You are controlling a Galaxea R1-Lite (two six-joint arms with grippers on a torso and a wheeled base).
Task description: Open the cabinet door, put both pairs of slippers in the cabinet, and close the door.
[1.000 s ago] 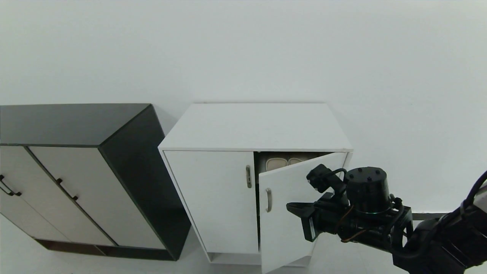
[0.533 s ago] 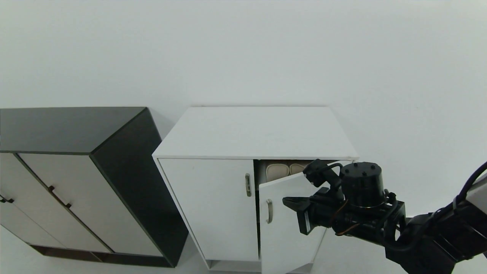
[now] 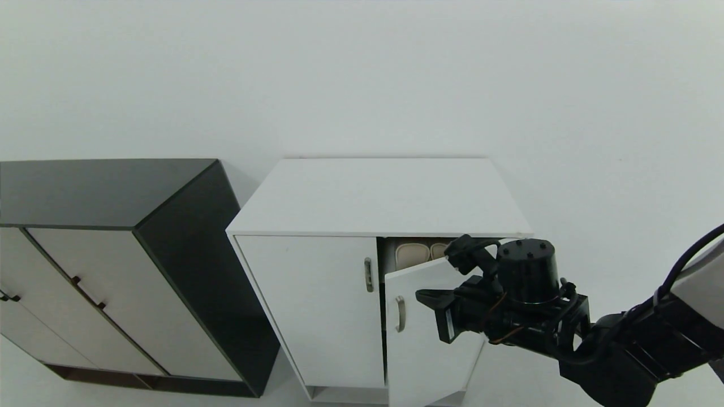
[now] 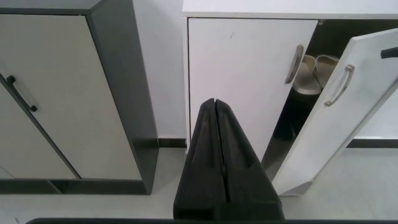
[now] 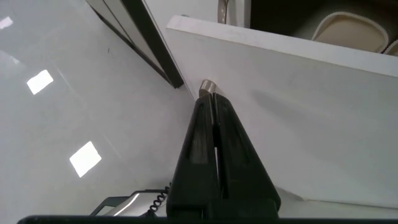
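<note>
Right arm has crept nearer the door since half a second ago, and the gap looks no narrower than a second back (the head camera shifted too, so weigh that lightly).

Head view: your right gripper (image 3: 419, 294) sits clenched, holding nothing, its tip by the outer face of the cabinet door (image 3: 416, 345), just beside the door handle (image 3: 400, 297). The door hangs part open on the white cabinet (image 3: 379, 198). A pair of beige slippers (image 3: 419, 253) lies on the upper shelf inside.

Left wrist view: left gripper (image 4: 215, 104) is clenched too, empty, well apart from the door (image 4: 367, 93). The slippers (image 4: 314, 70) show in the gap behind the handle (image 4: 339, 86).

Right wrist view: right gripper (image 5: 211, 104) points at the door face (image 5: 298, 106); whether it touches, you cannot tell.

Progress, as I judge it: door opened, one pair stowed, second pair unconfirmed (hidden, if inside). Closing is left, likely a push.

Room: dark cabinet (image 3: 113, 192) stands beside the white one, plain pale wall (image 3: 362, 73), glossy floor (image 5: 56, 106) with light patches.
</note>
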